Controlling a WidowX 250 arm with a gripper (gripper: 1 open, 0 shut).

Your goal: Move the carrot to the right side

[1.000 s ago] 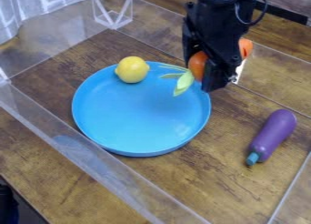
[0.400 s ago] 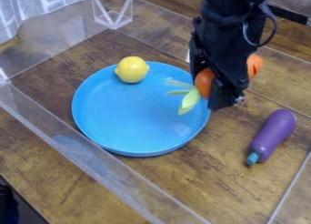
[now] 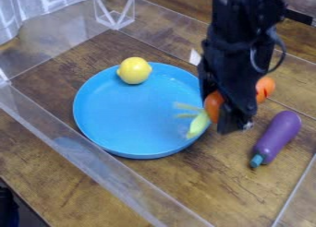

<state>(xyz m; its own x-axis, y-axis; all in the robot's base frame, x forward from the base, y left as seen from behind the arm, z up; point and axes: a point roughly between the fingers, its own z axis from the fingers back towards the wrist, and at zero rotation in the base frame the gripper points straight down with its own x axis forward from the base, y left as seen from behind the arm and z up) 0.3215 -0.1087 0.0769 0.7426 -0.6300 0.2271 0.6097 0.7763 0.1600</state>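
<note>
One carrot (image 3: 212, 105) hangs in the black gripper (image 3: 224, 109), whose jaws are clamped on its orange body. It sits just above the right rim of the single blue plate (image 3: 124, 115), with its yellow-green leafy top (image 3: 194, 122) drooping down to the left over the plate's edge. One yellow lemon (image 3: 133, 70) rests on the far part of the plate, well apart from the carrot. One purple eggplant (image 3: 276, 137) lies on the wooden table (image 3: 74, 60) to the right of the gripper, near it but not touching, its green stem end pointing toward the near side. A clear plastic wall (image 3: 55, 129) runs along the table's left and near sides.
</note>
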